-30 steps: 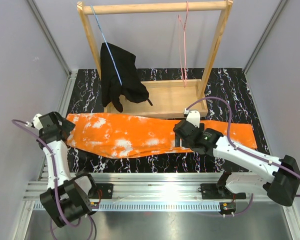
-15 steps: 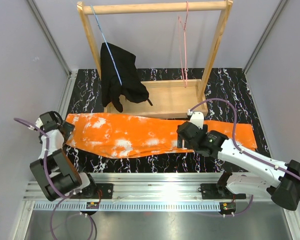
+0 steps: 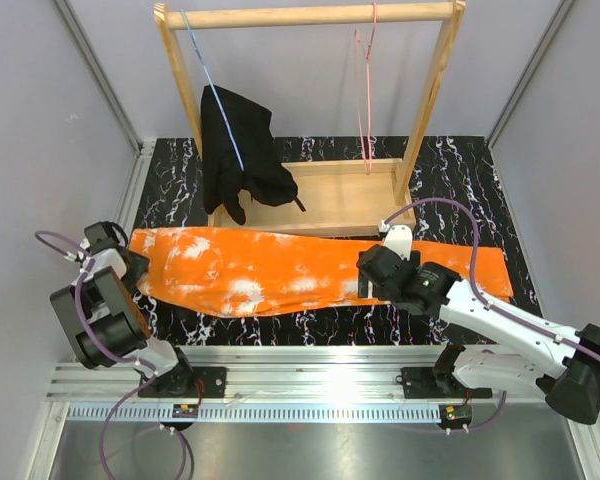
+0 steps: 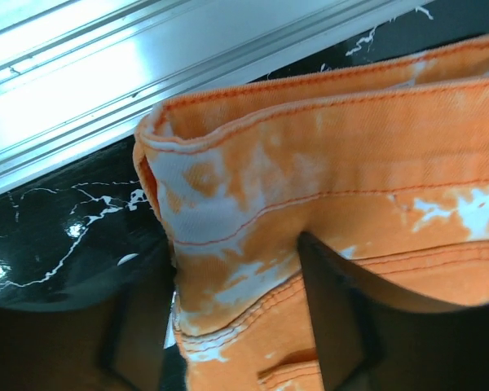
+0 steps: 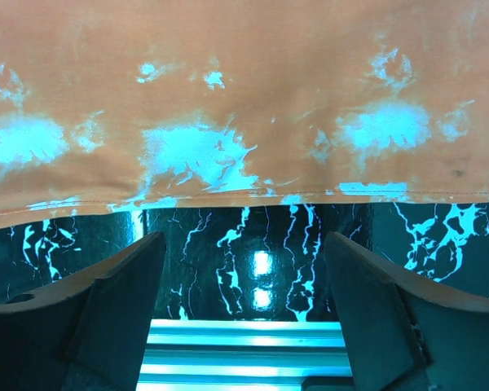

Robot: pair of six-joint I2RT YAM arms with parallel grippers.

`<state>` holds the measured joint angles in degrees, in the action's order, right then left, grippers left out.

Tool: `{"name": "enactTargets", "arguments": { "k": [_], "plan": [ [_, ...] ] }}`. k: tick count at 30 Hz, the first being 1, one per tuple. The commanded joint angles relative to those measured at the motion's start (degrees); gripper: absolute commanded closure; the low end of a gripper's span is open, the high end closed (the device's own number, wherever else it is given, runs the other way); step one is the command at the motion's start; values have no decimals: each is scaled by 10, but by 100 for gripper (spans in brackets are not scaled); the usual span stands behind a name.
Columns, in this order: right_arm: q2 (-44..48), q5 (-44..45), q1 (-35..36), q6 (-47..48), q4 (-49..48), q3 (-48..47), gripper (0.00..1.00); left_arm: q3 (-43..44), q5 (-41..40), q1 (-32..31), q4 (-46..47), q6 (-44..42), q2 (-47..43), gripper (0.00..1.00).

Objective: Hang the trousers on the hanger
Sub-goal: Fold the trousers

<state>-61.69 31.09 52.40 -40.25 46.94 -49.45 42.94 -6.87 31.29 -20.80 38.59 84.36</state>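
Both at trousers (image 3: 280, 270): left gripper (image 4: 228, 261) low, straddling waistband by desk's (image 3: 460, 170) left edge, grip unclear; right gripper (image 5: 243, 244) agape over near hem.

**Tabletop (image 3: 480, 170): black, glossy, white-veined. Two things rest on it.**
Trousers (image 3: 250, 265), orange with white blotches, lie flat and stretch left to right across nearly the full width. One end sits close to the left edge with its stitched border folded up; the other is near the right edge. Behind them, the flat wooden base (image 3: 330, 200) of a rack sits on the far half, its near edge just beside the cloth. A bare strip of tabletop shows between the trousers' near edge and the metal rail (image 3: 330, 365) along the front.
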Motion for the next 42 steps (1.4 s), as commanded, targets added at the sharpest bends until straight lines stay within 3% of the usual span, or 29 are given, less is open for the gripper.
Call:
{"name": "enactTargets", "arguments": {
  "k": [1,5,8,9,11,15,21,23,25,29,34,42],
  "plan": [
    [15,30,4,-15,3,1,14,19,-13,4,20,-4,15,46],
    [11,27,3,-18,3,3,14,22,-8,4,17,-11,21,62],
    [7,26,4,-18,3,7,14,23,3,4,17,-12,16,81],
    [4,26,4,-18,3,8,14,24,9,5,17,-12,13,93],
    [-4,27,3,-18,-1,10,14,25,21,5,16,-13,-2,100],
    [-19,28,2,-13,-23,13,14,17,35,4,26,-17,-66,100],
    [-80,24,4,5,-75,-1,36,-9,110,4,57,-26,-207,100],
    [-107,25,3,10,-90,-13,52,-16,155,3,73,-36,-249,100],
    [-134,31,3,9,-98,-22,82,-20,179,1,85,-50,-291,100],
    [-179,36,0,12,-132,-31,99,-21,269,-30,113,-86,-363,100],
    [-246,31,-7,24,-180,-48,100,-29,342,-65,114,-115,-457,100],
    [-349,35,-16,33,-228,-89,100,-29,367,-90,10,-151,-564,100]
  ]
}}
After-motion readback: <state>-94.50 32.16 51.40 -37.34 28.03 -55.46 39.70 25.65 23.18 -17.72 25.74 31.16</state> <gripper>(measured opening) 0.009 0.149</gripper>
